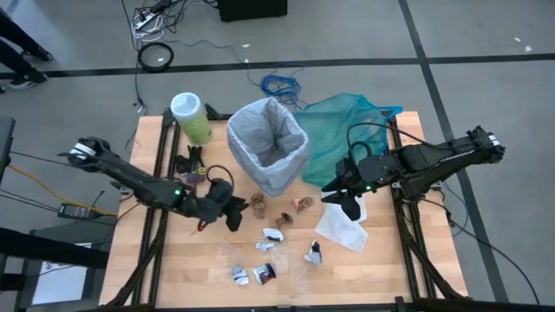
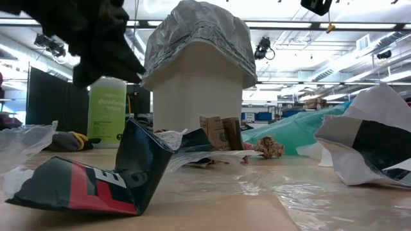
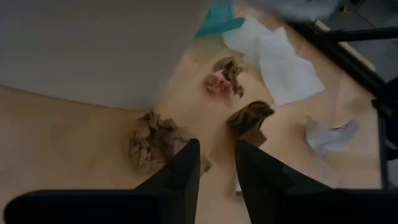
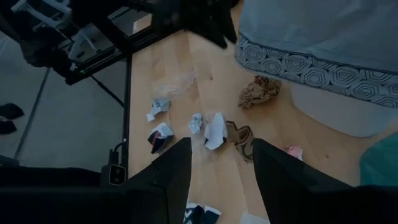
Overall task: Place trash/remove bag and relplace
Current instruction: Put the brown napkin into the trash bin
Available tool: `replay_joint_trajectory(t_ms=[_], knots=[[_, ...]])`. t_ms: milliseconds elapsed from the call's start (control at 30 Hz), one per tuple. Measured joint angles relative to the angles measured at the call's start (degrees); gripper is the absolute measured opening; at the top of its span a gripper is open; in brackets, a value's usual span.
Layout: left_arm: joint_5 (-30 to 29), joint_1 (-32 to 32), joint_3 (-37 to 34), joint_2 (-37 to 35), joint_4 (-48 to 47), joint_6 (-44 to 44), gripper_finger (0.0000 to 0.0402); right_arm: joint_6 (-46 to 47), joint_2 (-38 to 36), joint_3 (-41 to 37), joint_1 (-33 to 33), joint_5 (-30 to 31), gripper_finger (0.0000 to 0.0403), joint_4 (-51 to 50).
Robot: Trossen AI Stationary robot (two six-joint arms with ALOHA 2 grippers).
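The white bin (image 1: 267,147) stands at the table's middle back, with the pale grey bag (image 1: 260,121) lining it and folded over its rim. Trash lies scattered in front of it: brown wads (image 1: 257,204) (image 1: 284,217), a pinkish scrap (image 1: 302,203), white scraps (image 1: 274,234) and dark wrappers (image 1: 263,273). My left gripper (image 1: 232,214) hovers open just left of the brown wad (image 3: 155,140), above the table. My right gripper (image 1: 347,204) hangs open in front of the bin's right side, over a sheet of white paper (image 1: 340,227).
A teal-green plastic bag (image 1: 351,130) lies behind and right of the bin. A green wipes canister (image 1: 191,117) stands at the back left, and dark clutter (image 1: 191,165) lies in front of it. A crumpled dark and red wrapper (image 2: 96,179) lies near the front edge.
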Motion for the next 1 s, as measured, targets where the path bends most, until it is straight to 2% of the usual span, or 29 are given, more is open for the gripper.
replay_joint_trajectory(t_ms=[400,667,867,1000], knots=[[-4.08,0.68,-0.75,14.25,7.79,1.22,0.0110,0.20,0.00,0.00,0.00,-0.02,0.0162,0.45],[-8.65,3.76,-0.75,14.04,8.24,1.92,0.0110,0.48,0.00,0.00,0.00,-0.07,0.0162,0.48],[-5.03,5.55,-0.70,15.51,10.05,6.26,0.0113,0.48,0.00,0.00,0.00,-0.20,0.0162,0.45],[-6.03,6.32,-0.70,16.50,11.26,6.84,0.0114,0.48,0.00,0.00,0.00,-0.20,0.0162,0.42]])
